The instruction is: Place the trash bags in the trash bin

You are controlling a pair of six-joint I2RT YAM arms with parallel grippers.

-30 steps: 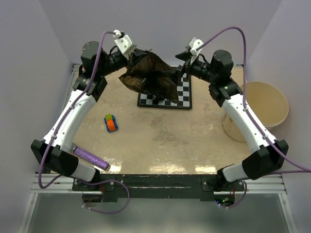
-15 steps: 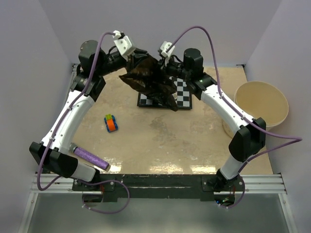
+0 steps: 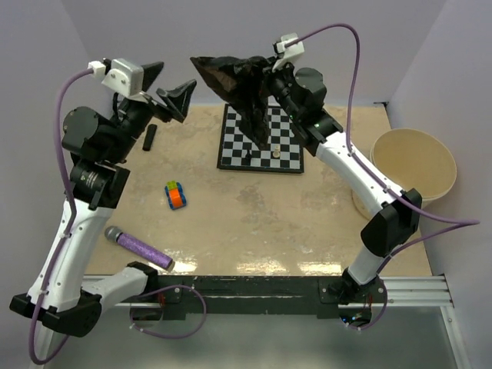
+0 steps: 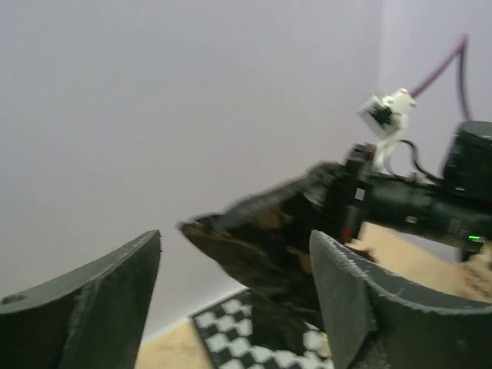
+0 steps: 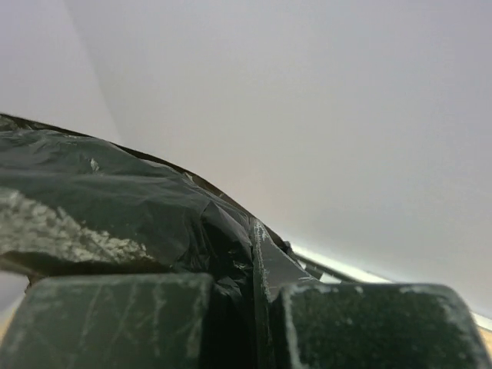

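Black glossy film, wrinkled and bunched: the trash bag (image 3: 244, 92) hangs in the air over the chessboard (image 3: 284, 154), tapering down to a point. Your right fingers (image 5: 108, 319) are clamped tight on its top. Your left fingers (image 3: 178, 96) gape wide, holding nothing, clear of the bag. A short black roll (image 3: 150, 138) lies on the worktop (image 3: 254, 223); the cream trash bin (image 3: 415, 165) stands far right.

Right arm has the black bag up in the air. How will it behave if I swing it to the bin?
Probably floppy: the trash bag hangs from the right gripper in limp, crumpled folds, so it may sway and trail. Its glossy film looks slippery and could slide from the jaws. It seems light, so it may catch on the trash bin rim.
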